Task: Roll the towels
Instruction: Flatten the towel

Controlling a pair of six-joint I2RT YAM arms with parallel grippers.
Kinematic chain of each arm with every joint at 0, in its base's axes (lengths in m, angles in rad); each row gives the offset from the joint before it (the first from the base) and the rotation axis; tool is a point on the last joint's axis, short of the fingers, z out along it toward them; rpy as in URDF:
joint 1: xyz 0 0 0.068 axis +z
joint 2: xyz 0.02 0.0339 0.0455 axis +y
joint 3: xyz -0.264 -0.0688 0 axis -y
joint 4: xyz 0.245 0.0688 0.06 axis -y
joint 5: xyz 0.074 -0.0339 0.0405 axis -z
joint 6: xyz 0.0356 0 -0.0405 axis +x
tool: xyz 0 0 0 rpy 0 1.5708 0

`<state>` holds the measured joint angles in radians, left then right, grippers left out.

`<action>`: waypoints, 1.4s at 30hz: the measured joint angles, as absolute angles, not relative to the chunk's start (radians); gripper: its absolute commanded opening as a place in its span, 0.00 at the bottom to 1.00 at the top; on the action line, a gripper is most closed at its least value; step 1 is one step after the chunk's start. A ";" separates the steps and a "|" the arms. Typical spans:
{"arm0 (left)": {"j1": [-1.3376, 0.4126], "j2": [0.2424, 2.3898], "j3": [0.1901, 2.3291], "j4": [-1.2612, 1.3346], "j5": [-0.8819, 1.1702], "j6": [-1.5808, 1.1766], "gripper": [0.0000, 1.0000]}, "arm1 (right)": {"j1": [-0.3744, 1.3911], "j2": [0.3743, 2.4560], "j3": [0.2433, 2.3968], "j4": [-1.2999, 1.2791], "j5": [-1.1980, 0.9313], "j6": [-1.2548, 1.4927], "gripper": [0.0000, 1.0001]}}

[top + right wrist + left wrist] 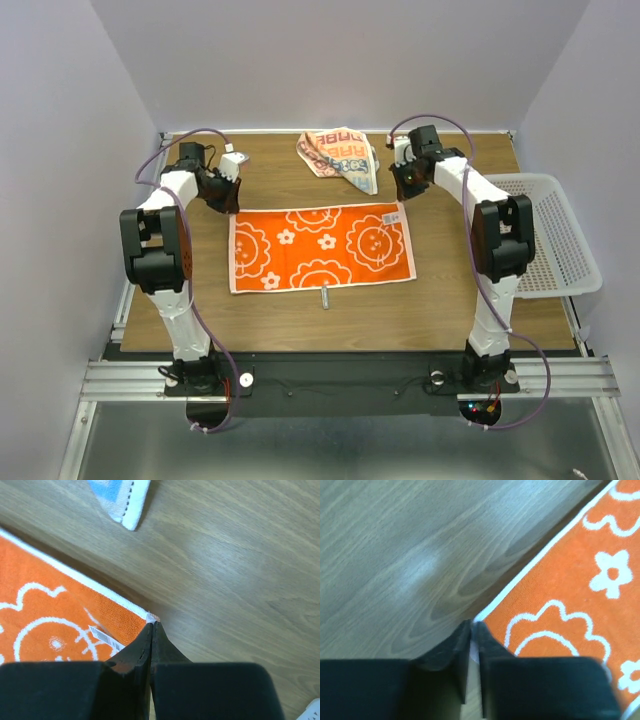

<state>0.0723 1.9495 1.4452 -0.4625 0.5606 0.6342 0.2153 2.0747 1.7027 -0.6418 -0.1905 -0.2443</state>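
Note:
An orange towel with white flower and lion prints lies spread flat in the middle of the table. My left gripper is opening at its far left corner; in the left wrist view the white hem sits between the fingertips beside the orange cloth. My right gripper is shut on the far right corner, the jaws pinching the white tip of the towel. The second towel, white with orange and blue lettering, lies crumpled at the back; its corner shows in the right wrist view.
A white perforated basket stands at the table's right edge, its corner also in the right wrist view. A small grey object lies just in front of the orange towel. Bare wood lies on both sides and at the front.

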 measured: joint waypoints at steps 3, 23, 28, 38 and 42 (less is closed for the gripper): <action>0.073 1.957 1.493 -0.493 0.559 0.651 0.75 | 0.215 2.076 1.701 -0.641 -0.214 -0.254 0.49; 0.074 2.106 1.647 -0.607 0.519 0.786 0.63 | 0.209 2.255 1.897 -0.765 -0.252 -0.440 0.52; 0.074 2.107 1.646 -0.606 0.517 0.785 0.63 | 0.209 2.256 1.898 -0.793 -0.268 -0.465 0.50; 0.074 2.119 1.647 -0.600 0.510 0.773 0.63 | 0.207 2.286 1.898 -0.807 -0.294 -0.483 0.28; 0.074 2.141 1.655 -0.600 0.510 0.773 0.62 | 0.202 2.287 1.898 -0.809 -0.300 -0.483 0.15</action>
